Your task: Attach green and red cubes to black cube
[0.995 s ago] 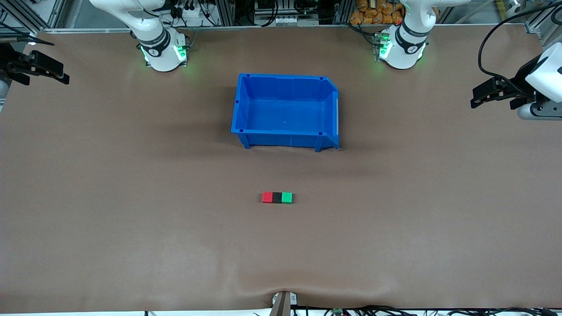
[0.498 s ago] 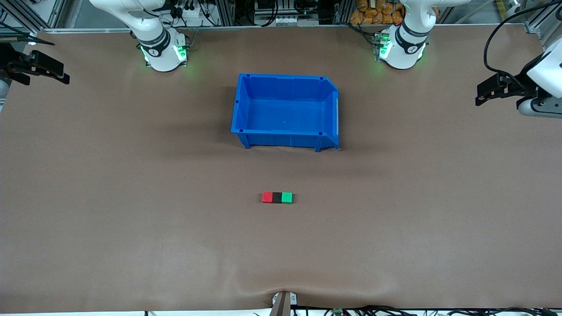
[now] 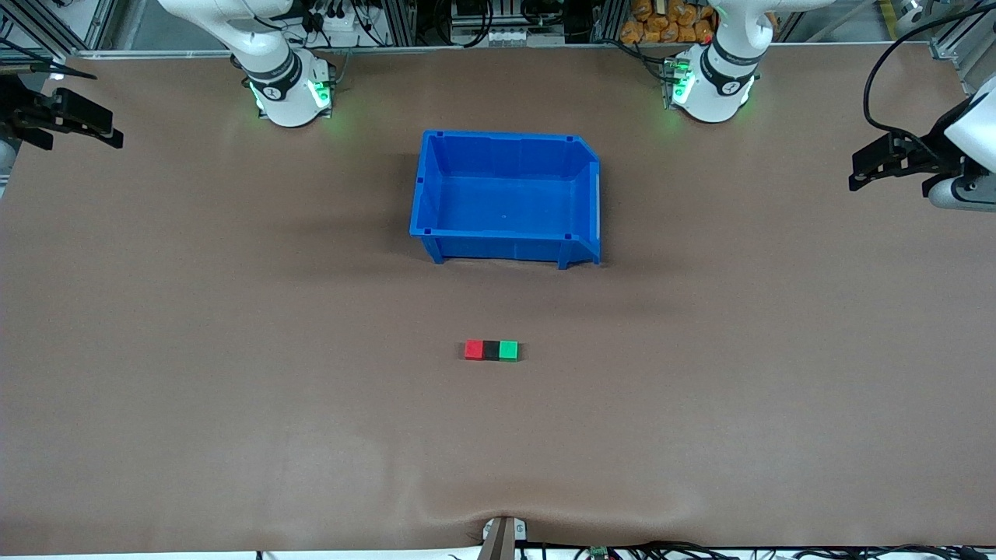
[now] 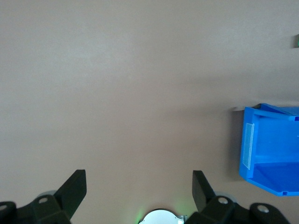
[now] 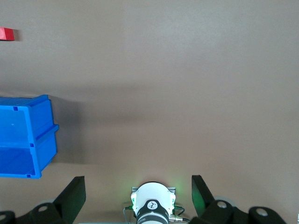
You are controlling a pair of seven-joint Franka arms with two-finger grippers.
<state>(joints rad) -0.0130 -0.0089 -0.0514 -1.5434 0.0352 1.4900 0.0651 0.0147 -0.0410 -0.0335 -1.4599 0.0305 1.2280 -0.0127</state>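
Cubes: red cube (image 3: 473,350), black cube (image 3: 491,350), green cube (image 3: 508,351) sitting touching in a row, lower centre of the front view, below the blue bin (image 3: 506,194).
Progress: attachment looking done.
Left end effector (image 3: 856,177): hanging released, empty, at right edge.
Right end effector (image 3: 117,138): hanging released, empty, at upper left.

We see only a sliver of the green cube (image 4: 296,42), cut by the left wrist view's edge, well ahead of those open jaws. The blue bin (image 4: 271,149) is clipped likewise; the red cube is out of that view.
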